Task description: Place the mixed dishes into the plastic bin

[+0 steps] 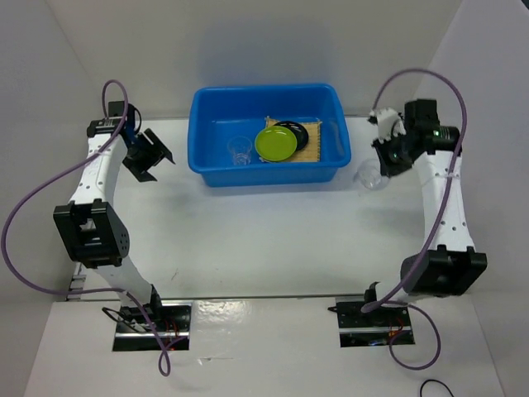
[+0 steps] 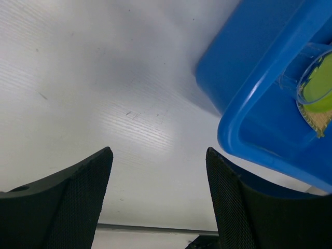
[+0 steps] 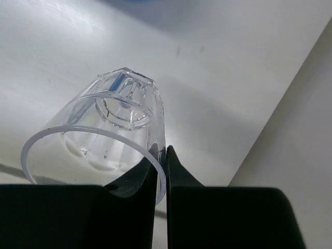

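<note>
At the far middle of the table (image 1: 248, 240), a blue bin (image 1: 273, 175), long side toward the arms. Inside, toward the left, 1 clear cup (image 1: 240, 150), upright, mouth up, apart from the rest. Just right of it, a green plate (image 1: 275, 143), lying over the edge of a black plate (image 1: 296, 128), both on a tan mat (image 1: 314, 145) reaching toward the right end wall.

Outside the bin, just beside its right front corner: the 2nd cup (image 1: 369, 175), pinched in the right gripper (image 1: 382, 162). From the right wrist, this cup (image 3: 104, 135) tilted, mouth toward the camera, faceted base pointing away over the white table. Fingers (image 3: 218, 212) pressed together on the clear wall at the rim, 1 inside the mouth, 1 outside, with only the plastic between. Contact between base and table: impossible to tell from either view.

Left of the bin, near its left end wall but apart from it: the left gripper (image 1: 150, 157), angled down and toward the bin. From the left wrist, fingers (image 2: 72, 202) spread wide, with bare table in the gap. At the upper right of that view, the bin's rounded corner and rim (image 2: 249, 124). Over the rim, a slice of the green plate (image 2: 320, 85), with the mat's edge (image 2: 317, 120) just below.
</note>
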### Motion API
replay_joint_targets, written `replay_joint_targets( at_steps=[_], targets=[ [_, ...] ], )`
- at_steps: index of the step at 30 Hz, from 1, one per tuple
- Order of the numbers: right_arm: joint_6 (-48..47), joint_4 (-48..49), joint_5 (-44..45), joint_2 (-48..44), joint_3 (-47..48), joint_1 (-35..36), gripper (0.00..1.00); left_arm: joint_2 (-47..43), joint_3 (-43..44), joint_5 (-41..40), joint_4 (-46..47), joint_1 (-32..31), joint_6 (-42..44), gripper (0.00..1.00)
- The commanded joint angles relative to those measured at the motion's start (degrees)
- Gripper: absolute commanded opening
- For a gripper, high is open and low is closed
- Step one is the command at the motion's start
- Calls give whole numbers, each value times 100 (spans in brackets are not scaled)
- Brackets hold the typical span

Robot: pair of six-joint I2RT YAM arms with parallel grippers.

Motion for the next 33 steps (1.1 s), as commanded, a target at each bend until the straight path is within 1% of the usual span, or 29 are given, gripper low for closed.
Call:
replay_joint_targets(
  at_steps=[1,2,3,4,5,6,7,8,9,10,11,12,15,16,18,20,24,28,33],
  targets=[
    [371,162,140,738,1604,328,0,-415,-222,-81,45,100,89,80],
    [371,31,70,1063,2880,590,0,-416,-292,-81,97,152,89,80],
    [432,-118,69,1815,3615,792,0,-416,-345,-20,98,152,89,80],
    [520,-398,69,2188,5067,1029,0,-416,-345,-19,98,152,141,80],
    [608,-401,191,2487,5638,1589,0,-416,-345,-19,98,152,141,80],
    [609,-401,331,3073,6131,1942,0,-468,-345,-115,98,152,141,80],
    [609,-401,437,3392,7058,2276,0,-469,-345,-177,150,152,141,80],
    [609,-401,673,3700,7468,2871,0,-538,-406,-256,150,205,141,80],
    [609,-401,789,4312,8142,3138,0,-591,-477,-257,220,205,202,80],
    [609,-401,738,4588,8401,3350,0,-592,-477,-257,221,266,203,80],
    [609,-401,685,4843,8621,3709,0,-592,-529,-257,282,267,203,80],
    [687,-210,684,5202,8728,3886,0,-592,-600,-257,282,267,264,80],
    [740,178,570,5565,8729,4406,0,-645,-652,-397,335,267,378,80],
    [740,484,492,5714,8729,4503,0,-697,-653,-397,335,267,379,80],
    [740,784,290,5794,8389,4722,0,-697,-653,-459,265,319,484,80],
    [801,1136,18,5874,7993,4775,0,-697,-653,-511,204,372,545,80],
    [802,1532,-168,6190,7614,4986,0,-557,-583,-643,80,372,721,80],
    [925,2137,-168,6392,7201,5040,0,-407,-442,-757,-95,372,783,80],
    [925,2491,7,6506,6664,5040,0,-294,-494,-705,-96,372,783,80]
  ],
)
